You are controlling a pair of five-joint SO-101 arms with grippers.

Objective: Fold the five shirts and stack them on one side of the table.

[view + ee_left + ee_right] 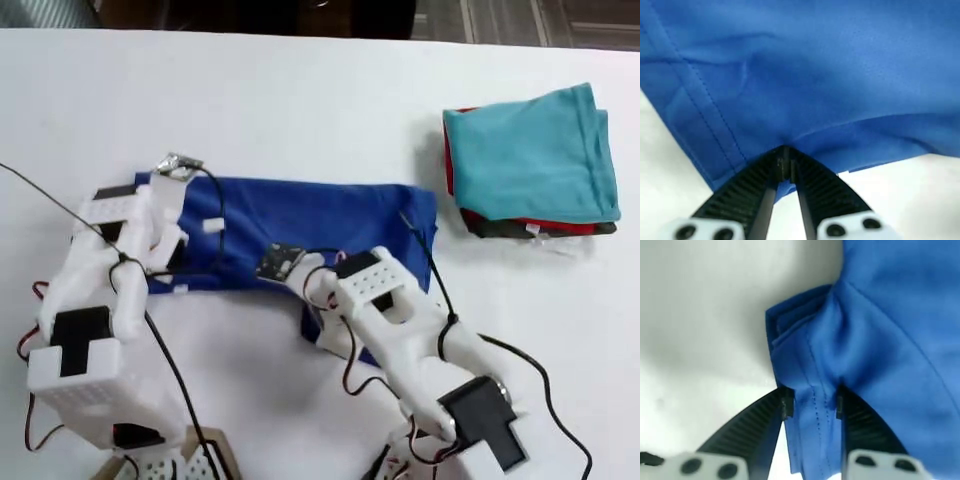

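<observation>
A blue shirt (300,215) lies spread in a wide band across the middle of the white table (300,90). My left gripper (172,270) is at the shirt's near left edge, shut on the hem (785,162). My right gripper (322,322) is at the near edge toward the right, where a flap of blue cloth (812,407) hangs down. Its fingers (786,407) are open around a thick bunched fold of the shirt (880,340). At the back right stands a stack of folded shirts with a teal one (530,150) on top.
Under the teal shirt lie a red one (560,226) and a dark one (500,228). Black cables (170,370) run from both arms across the near table. Bare white table lies behind the blue shirt and at the far left.
</observation>
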